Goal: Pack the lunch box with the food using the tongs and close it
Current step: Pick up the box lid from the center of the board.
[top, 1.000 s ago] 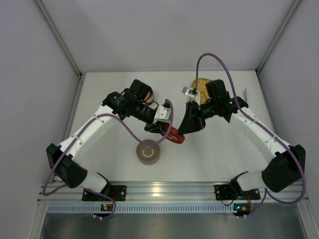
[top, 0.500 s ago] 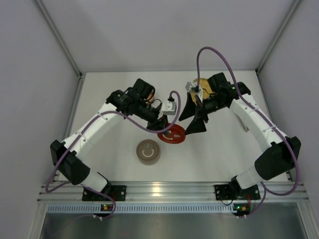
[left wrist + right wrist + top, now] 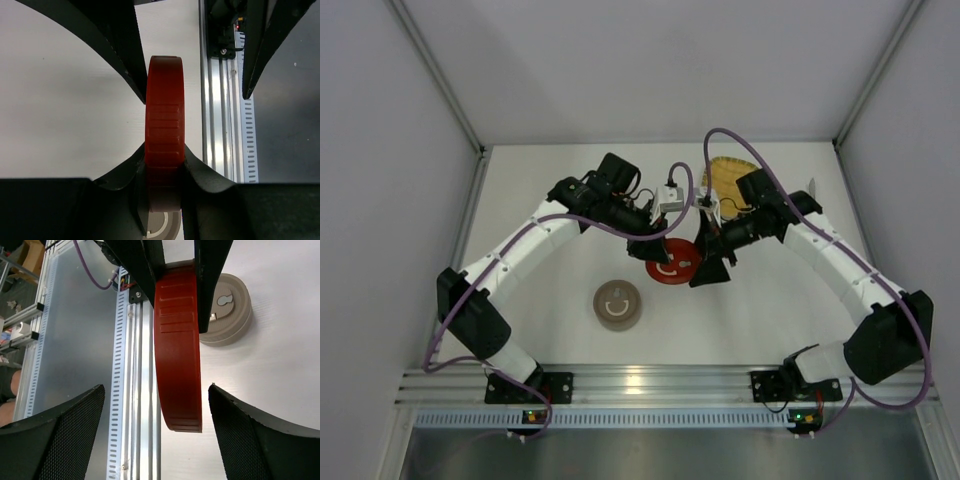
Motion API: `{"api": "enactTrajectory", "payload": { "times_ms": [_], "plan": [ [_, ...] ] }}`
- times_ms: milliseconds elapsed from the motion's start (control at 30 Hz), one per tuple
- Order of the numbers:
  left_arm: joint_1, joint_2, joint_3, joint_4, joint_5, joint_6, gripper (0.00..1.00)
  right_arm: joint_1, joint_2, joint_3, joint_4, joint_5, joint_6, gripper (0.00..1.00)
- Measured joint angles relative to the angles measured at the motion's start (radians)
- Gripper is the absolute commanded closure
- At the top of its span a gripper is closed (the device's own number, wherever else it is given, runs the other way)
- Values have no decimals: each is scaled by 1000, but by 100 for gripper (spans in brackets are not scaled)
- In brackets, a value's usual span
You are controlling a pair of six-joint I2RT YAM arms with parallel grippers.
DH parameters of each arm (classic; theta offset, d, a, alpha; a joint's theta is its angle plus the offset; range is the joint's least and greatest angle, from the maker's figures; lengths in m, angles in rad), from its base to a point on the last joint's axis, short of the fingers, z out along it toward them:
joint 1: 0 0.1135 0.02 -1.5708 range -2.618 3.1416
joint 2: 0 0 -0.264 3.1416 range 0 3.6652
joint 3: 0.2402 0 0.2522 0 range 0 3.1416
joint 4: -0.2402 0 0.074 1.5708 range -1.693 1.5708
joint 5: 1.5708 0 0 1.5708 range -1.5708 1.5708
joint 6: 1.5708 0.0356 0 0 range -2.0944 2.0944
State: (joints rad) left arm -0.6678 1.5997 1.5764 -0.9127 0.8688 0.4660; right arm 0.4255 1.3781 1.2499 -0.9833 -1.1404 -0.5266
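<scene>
Left tool [image 3: 162, 162] pinches the red round tin [image 3: 164, 120] by its rim, on edge, mid-scene above the table [image 3: 550, 180]. Right tool [image 3: 157, 390] is spread, a finger on each side of that tin, probably not touching. We see the tongs [image 3: 812, 188] lying far right beside the right arm [image 3: 840, 265], which is nearer. We can't make out the food.

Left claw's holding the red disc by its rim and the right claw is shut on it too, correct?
No. The left claw does hold the red disc by its rim, but the right claw is open: the right wrist view shows its fingers spread wide on either side of the disc.
</scene>
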Motion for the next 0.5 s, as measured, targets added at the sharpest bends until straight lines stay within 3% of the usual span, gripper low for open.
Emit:
{"api": "enactTrajectory", "payload": {
  "times_ms": [67,333,433,467,500],
  "plan": [
    [0,0,0,21,1,-23,100,3,1,-1,15,3,9,30],
    [0,0,0,59,26,-62,100,4,1,-34,114,-31,85,53],
    [0,0,-1,73,43,-76,100,4,2,-39,157,-45,113,78],
    [0,-3,-4,77,51,-80,100,3,3,-39,170,-50,119,97],
    [0,-6,-11,82,54,-97,97,4,3,-39,177,-62,113,100]
  ]
}}
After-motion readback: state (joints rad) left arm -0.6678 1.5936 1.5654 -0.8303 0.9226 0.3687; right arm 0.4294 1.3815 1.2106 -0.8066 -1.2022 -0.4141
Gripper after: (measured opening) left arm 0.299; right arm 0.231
